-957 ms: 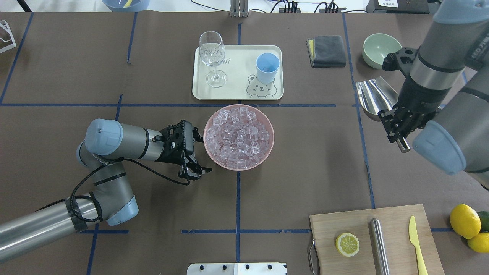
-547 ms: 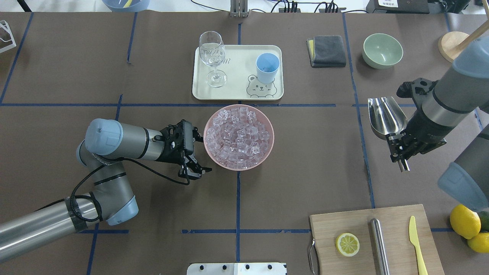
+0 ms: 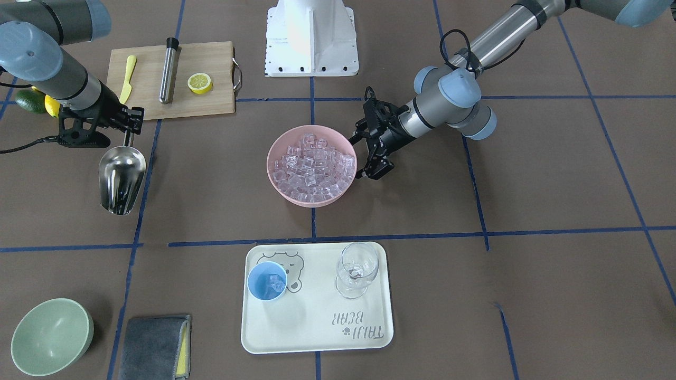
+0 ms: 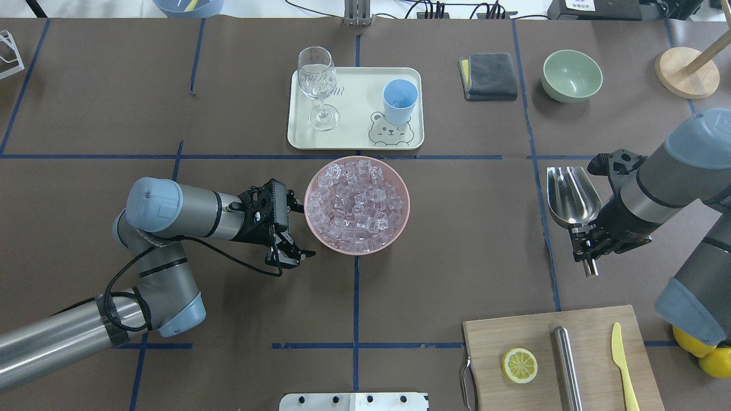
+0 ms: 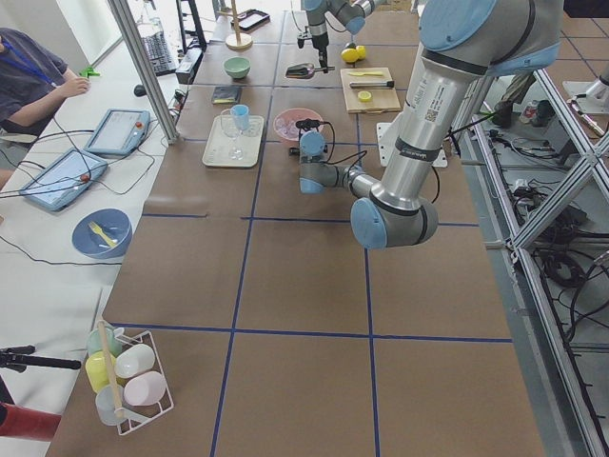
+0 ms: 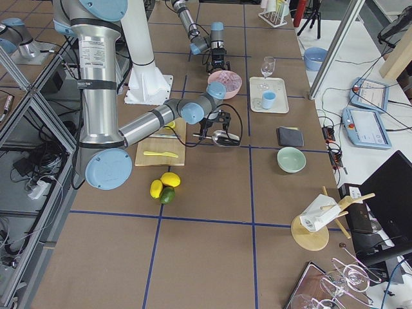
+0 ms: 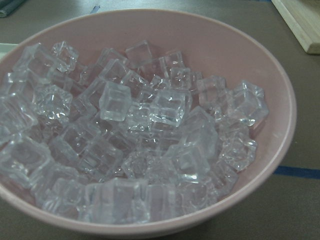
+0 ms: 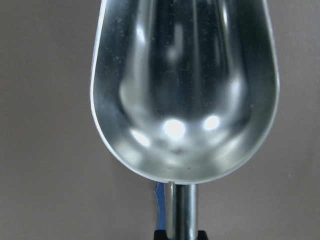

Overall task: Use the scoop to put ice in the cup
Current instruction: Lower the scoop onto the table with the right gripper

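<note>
The ice [image 4: 357,202] fills a pink bowl [image 4: 400,228] at mid-table and shows close up in the left wrist view [image 7: 125,140]. The light-blue cup [image 4: 400,100] stands on a cream tray [image 4: 354,134] and holds a few cubes [image 3: 273,283]. My right gripper [image 4: 587,251] is shut on the handle of the steel scoop [image 4: 571,197], low over the table far right of the bowl. The trough is empty [image 8: 185,90]. My left gripper [image 4: 298,228] is open and empty just beside the bowl's left rim.
A wine glass [image 4: 317,85] stands on the tray. A grey cloth [image 4: 488,76], a green bowl [image 4: 571,74] and a wooden stand [image 4: 688,71] are at the far right. A cutting board [image 4: 594,371] with a lemon half, steel cylinder and yellow knife is near right, with lemons [image 4: 714,359] beside it.
My right arm has carried the scoop from near the green bowl back toward the robot and lower, still right of the pink bowl. The left arm has not moved.
</note>
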You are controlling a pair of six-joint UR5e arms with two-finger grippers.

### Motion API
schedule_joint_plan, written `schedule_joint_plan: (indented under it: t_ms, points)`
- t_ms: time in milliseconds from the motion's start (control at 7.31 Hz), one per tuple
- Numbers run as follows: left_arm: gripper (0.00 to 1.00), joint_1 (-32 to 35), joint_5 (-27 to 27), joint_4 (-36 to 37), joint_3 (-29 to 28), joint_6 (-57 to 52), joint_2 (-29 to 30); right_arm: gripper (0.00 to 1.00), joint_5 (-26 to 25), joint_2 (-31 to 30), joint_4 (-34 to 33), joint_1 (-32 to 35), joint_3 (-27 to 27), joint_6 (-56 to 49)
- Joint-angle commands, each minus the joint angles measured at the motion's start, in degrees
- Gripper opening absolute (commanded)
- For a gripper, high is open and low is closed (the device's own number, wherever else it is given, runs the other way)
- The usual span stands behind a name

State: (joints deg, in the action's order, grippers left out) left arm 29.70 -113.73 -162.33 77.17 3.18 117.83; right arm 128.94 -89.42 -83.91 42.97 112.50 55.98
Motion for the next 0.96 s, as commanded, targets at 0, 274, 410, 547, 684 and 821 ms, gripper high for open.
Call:
schedule_joint_plan:
  t_ms: [0, 274, 410, 547, 684, 821]
  points:
    - [1.0, -0.1, 0.0, 0.0, 0.0, 0.0, -0.1, 0.0, -0.2, 0.2, 1.0, -1.0, -1.9, 0.5]
    - [1.0, -0.1, 0.0, 0.0, 0.0, 0.0, -0.1, 0.0, -0.2, 0.5, 1.0, -1.5, -2.4, 0.5]
    - [1.0, -0.1, 0.0, 0.0, 0.0, 0.0, -0.1, 0.0, -0.2, 0.6, 1.1, -1.7, -2.7, 0.5]
    - [1.0, -0.1, 0.0, 0.0, 0.0, 0.0, -0.1, 0.0, -0.2, 0.6, 1.1, -1.9, -2.7, 0.4]
    - [1.0, -0.1, 0.0, 0.0, 0.0, 0.0, -0.1, 0.0, -0.1, 0.7, 1.1, -2.2, -2.7, 0.4]
    - [1.0, -0.1, 0.0, 0.0, 0.0, 0.0, -0.1, 0.0, -0.1, 0.7, 1.1, -2.3, -2.8, 0.3]
